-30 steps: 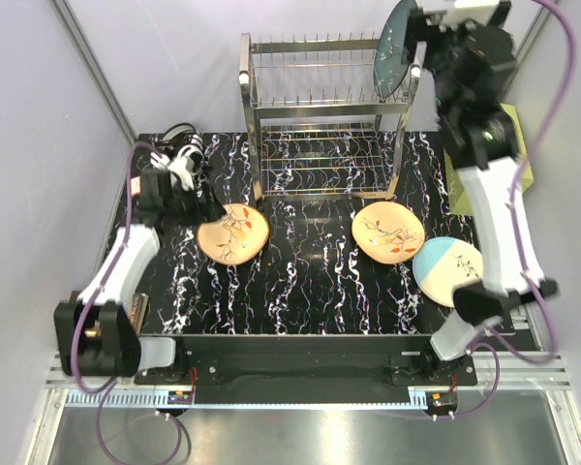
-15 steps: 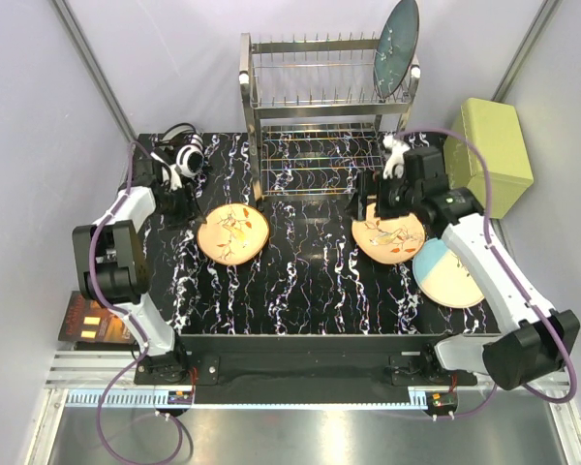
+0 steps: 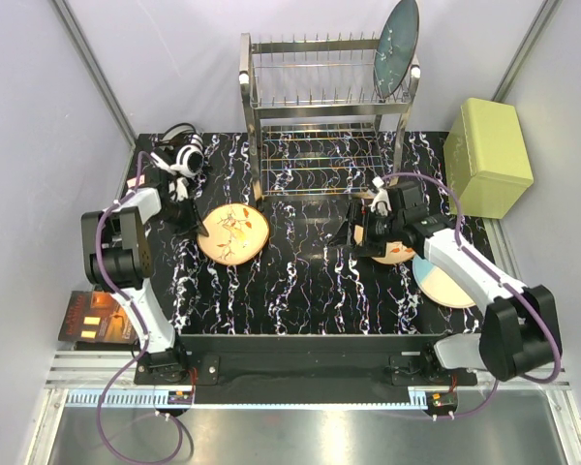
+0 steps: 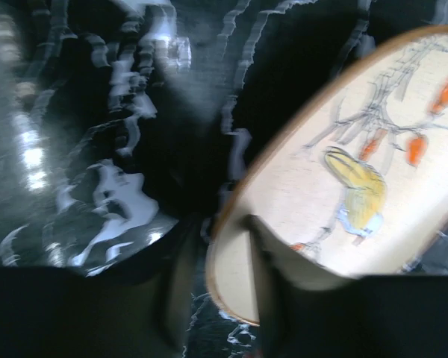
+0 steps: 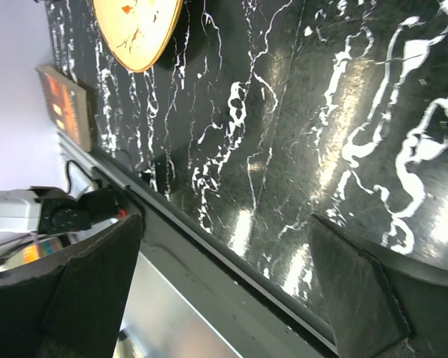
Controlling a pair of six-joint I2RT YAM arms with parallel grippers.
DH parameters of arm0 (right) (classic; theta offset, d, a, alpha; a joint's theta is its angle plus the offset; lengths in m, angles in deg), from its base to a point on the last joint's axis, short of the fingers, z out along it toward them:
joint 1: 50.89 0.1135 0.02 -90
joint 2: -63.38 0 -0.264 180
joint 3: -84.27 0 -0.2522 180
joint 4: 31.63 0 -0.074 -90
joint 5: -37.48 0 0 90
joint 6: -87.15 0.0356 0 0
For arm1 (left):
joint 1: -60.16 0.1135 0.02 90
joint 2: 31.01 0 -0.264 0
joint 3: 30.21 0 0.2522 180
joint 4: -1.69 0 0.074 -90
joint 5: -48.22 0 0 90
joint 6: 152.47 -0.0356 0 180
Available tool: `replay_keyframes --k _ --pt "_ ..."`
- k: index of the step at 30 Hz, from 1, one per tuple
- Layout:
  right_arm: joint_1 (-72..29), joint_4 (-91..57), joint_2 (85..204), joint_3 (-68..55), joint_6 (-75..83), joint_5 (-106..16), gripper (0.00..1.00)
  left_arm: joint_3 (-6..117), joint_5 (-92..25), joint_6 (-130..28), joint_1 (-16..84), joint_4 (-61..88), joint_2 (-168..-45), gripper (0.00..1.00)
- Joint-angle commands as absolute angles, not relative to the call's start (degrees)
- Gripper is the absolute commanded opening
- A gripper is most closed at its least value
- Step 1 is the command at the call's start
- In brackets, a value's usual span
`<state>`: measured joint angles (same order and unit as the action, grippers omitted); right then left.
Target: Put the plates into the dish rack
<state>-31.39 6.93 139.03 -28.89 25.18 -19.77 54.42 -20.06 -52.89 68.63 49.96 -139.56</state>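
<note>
L pincer point(image 3: 191, 218) is down at the left rim of the left orange-peach plate point(image 3: 232, 233), left side of the black marbled counter point(image 3: 310, 281). Its fingers point(image 4: 263, 261) straddle the rim, one on top, one outside. The wrist view's blurry, so can't tell if it's clamped yet. R pincer point(image 5: 225, 224) is spread wide w/ nothing in it, low over the left edge of the right orange-peach plate point(image 3: 399, 254). The cream-and-blue plate point(image 3: 443, 283) lies just right of that, partly under the R arm. The teal plate point(image 3: 398, 46) stands upright at the right end of the wire dish rack point(image 3: 320, 97), top tier.
</note>
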Motion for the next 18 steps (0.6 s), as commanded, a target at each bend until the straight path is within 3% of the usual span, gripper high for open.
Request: replay_keyframes --k 1,3,5,13,18 --pt "-31.1 -3.2 141.8 -30.6 29.7 -14.7 0.98 56.6 -15.0 -54.8 68.6 49.6 -141.9 0.24" --pt "-31.2 -6.3 143.4 -32.4 31.3 -14.7 0.98 55.9 -13.2 -55.7 68.7 49.6 -142.5 0.06" --pt "-31.1 -9.8 145.3 -34.9 34.1 -13.5 0.98 53.4 -11.5 -56.1 68.6 50.1 -141.5 0.0" --pt "-30.8 -21.5 153.4 -39.2 36.9 -10.1 0.99 37.7 -5.3 -57.5 68.3 50.0 -133.6 0.0" --pt "-27.9 -29.6 160.2 -38.6 38.7 -8.7 0.94 36.5 -0.2 -58.8 65.0 51.0 -135.2 0.0"
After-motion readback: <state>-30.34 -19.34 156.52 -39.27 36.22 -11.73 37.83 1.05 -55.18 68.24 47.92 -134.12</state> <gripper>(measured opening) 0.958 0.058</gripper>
